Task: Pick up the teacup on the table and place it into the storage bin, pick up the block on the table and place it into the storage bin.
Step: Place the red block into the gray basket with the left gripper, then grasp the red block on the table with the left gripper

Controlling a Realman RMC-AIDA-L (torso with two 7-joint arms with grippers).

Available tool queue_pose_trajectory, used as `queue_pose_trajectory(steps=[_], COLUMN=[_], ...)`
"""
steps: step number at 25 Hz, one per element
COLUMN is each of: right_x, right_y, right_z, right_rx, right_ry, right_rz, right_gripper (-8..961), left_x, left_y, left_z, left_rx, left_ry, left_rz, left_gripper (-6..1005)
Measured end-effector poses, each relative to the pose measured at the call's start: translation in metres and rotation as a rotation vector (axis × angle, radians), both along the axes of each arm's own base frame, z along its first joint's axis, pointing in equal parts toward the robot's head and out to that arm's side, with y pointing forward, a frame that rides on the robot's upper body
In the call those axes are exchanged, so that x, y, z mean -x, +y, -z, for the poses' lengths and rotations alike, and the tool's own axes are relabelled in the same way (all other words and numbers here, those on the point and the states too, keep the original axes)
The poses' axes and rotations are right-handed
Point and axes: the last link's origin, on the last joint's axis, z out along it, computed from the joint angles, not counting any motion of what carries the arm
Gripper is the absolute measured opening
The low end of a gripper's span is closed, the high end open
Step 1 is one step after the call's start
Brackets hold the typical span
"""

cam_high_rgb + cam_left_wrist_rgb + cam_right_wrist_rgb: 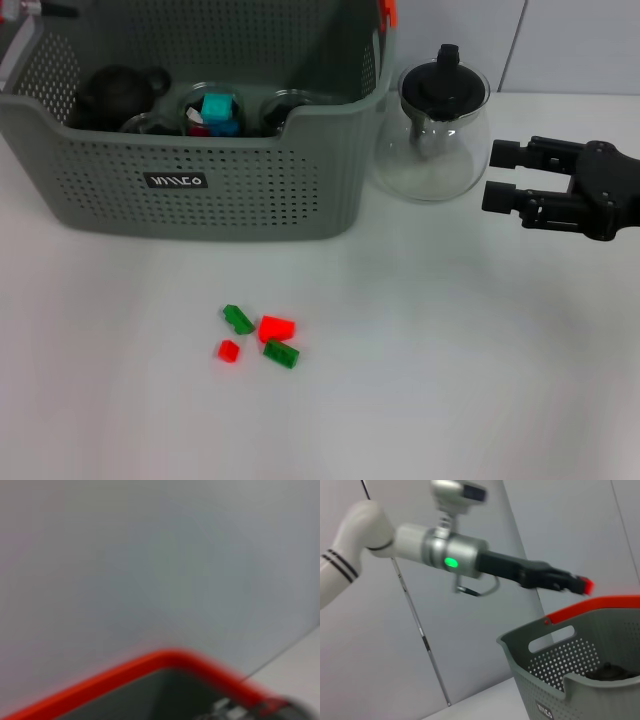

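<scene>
Nearest us, four small red and green blocks [258,337] lie loose on the table [450,380]; behind them the storage bin [200,185] already holds cups and blocks. At right our right gripper [497,176] hovers wide open beside the glass teapot [432,130]; we should descend squarely over one block

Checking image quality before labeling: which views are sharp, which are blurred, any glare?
Head view: sharp, even light, soft shadows under the basket and the small blocks; faint reflections on the glass teapot. Left wrist view: out of focus throughout, only a smeared red rim against a grey wall. Right wrist view: mostly clear, the left pincer slightly soft, its status light blooming green.
</scene>
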Motion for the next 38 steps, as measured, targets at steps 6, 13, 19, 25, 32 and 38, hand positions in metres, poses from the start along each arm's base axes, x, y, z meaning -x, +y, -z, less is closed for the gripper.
queue_pose_trajectory(steps=[6,13,19,25,32,38], right_x=[0.0,0.0,0.0,0.0,0.0,-0.001], right_y=[0.001,0.001,0.001,0.001,0.0,-0.001], right_z=[-0.001,-0.001,0.0,0.0,0.0,0.0], right_rx=[-0.004,-0.004,-0.001,0.006,0.006,0.005], right_ry=[-0.003,-0.009,-0.007,-0.009,-0.009,-0.01], right_rz=[-0.001,-0.002,-0.002,-0.001,-0.002,-0.002], right_gripper=[790,790,789,789,789,789], left_x=[0.024,0.039,0.042,0.045,0.047,0.043], left_y=[0.037,0.053,0.054,0.054,0.054,0.05], left_z=[0.025,0.051,0.062,0.065,0.061,0.04], left_rx=[-0.084,-0.111,-0.134,-0.15,-0.171,-0.206], left_ry=[0.115,0.237,0.282,0.3,0.289,0.224], left_rz=[-0.104,-0.172,-0.175,-0.172,-0.181,-0.201], left_gripper=[274,290,305,319,336,590])
